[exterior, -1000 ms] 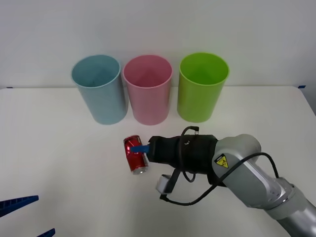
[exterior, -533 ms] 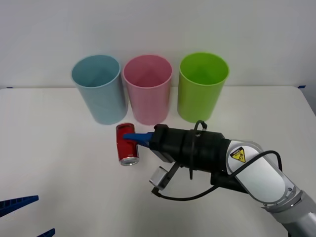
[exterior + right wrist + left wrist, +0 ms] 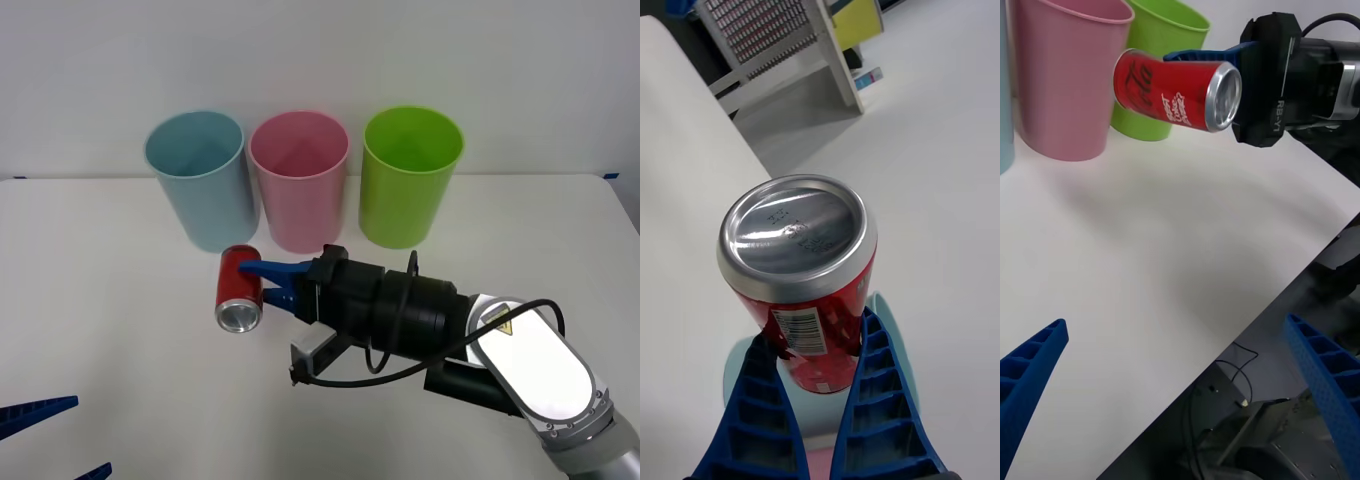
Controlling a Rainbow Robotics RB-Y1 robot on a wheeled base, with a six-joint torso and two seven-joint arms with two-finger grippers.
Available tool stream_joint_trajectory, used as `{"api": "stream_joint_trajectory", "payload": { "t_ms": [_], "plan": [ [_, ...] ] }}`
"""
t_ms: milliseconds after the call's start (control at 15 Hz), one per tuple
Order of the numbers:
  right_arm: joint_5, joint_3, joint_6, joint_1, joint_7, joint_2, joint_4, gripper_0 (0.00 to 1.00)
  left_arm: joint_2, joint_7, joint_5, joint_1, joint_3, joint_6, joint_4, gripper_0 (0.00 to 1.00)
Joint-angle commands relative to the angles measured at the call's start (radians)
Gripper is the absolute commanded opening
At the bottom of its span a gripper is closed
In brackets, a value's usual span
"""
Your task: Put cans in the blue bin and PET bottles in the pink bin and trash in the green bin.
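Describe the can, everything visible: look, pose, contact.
The can is small, red with white lettering and a barcode, with shiny silver metal ends. It looks undented. It lies roughly horizontal, lifted clear of the white table, one silver end facing the front camera. The right gripper is shut on it, blue ribbed fingers pressing its sides. It hangs in front of the blue bin and pink bin, touching neither.

I see the red can [image 3: 239,291] on its side, silver end toward me, at centre-left. Behind it stand the blue bin [image 3: 200,180], pink bin [image 3: 299,180] and green bin [image 3: 411,176], upright.
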State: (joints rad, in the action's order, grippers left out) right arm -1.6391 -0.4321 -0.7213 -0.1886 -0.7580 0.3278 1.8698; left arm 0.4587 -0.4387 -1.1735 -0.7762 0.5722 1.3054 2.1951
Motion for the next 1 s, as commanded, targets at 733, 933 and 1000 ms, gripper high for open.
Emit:
{"api": "stream_joint_trajectory", "payload": {
  "t_ms": [733, 933, 1000],
  "plan": [
    [0.007, 0.015, 0.195, 0.012, 0.698, -0.041, 0.106, 0.00, 0.000, 0.000, 0.000, 0.000, 0.000, 0.000, 0.000, 1.00],
    [-0.013, 0.015, 0.198, 0.011, 0.783, -0.098, 0.111, 0.00, 0.000, 0.000, 0.000, 0.000, 0.000, 0.000, 0.000, 1.00],
    [-0.047, 0.015, 0.198, 0.009, 0.818, -0.112, 0.111, 0.00, 0.000, 0.000, 0.000, 0.000, 0.000, 0.000, 0.000, 1.00]
  ]
}}
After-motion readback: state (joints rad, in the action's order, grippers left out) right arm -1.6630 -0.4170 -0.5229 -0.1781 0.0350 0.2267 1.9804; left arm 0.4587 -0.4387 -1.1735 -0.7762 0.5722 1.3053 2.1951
